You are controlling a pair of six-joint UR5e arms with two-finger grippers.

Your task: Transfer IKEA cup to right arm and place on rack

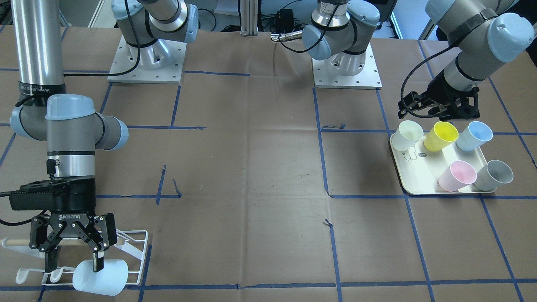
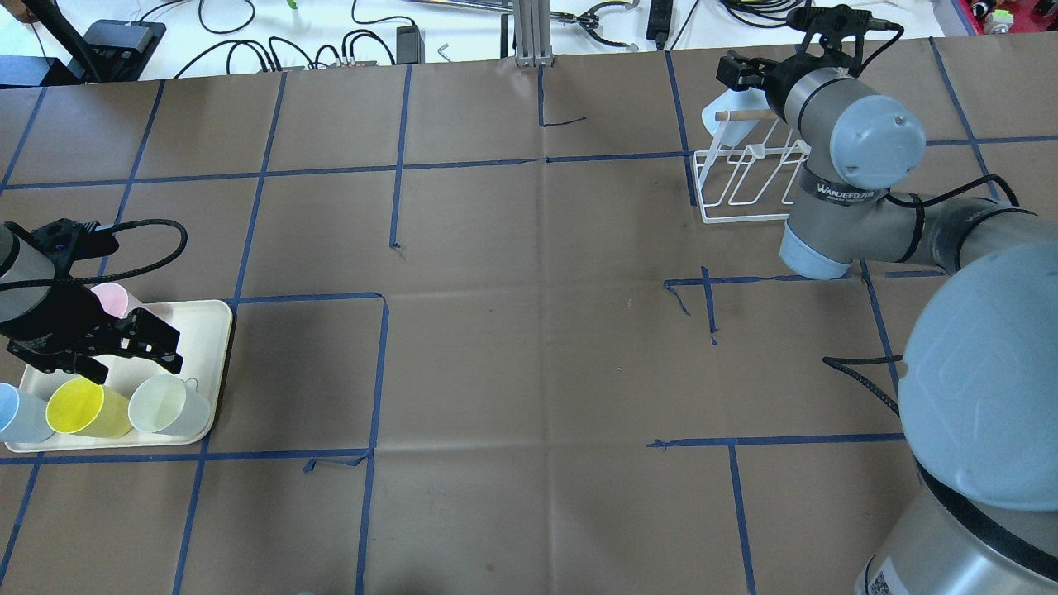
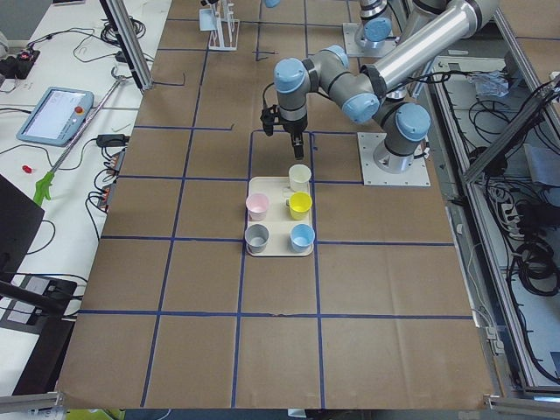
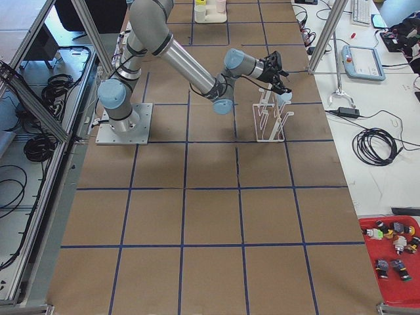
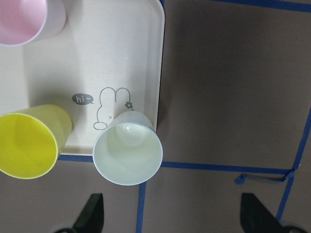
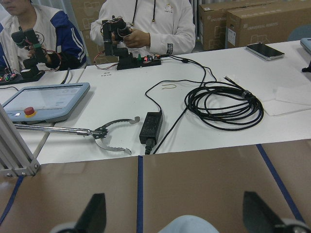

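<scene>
Although the right pincer (image 1: pixel 74 265) hangs directly over the rack (image 1: pixel 135 251), its jaws are spread wide and grip nothing; the wrist view shows both fingertips far apart, with only a sliver of the pale blue cup (image 1: pixel 100 277) between and below them. The cup lies tipped on its side at the rack's outer end, closed base towards the pincer, one finger just by it; whether it sits properly on a prong or merely leans on the wire I cannot tell, as the arm hides that spot from above. The left pincer (image 2: pixel 136 370) is likewise wide open and empty, poised above the tray (image 2: pixel 211 330) at the far end of the bench (image 1: pixel 251 167), just over a yellow cup (image 2: pixel 76 407) and a whitish cup (image 2: pixel 168 405).

The cup looks like thin, stiff plastic; light, smooth and tapered, so probably apt to slip or roll if nudged. The rim seems the soundest hold, one finger inside and one outside; a squeeze across the body would likely slide towards the narrow base.
</scene>
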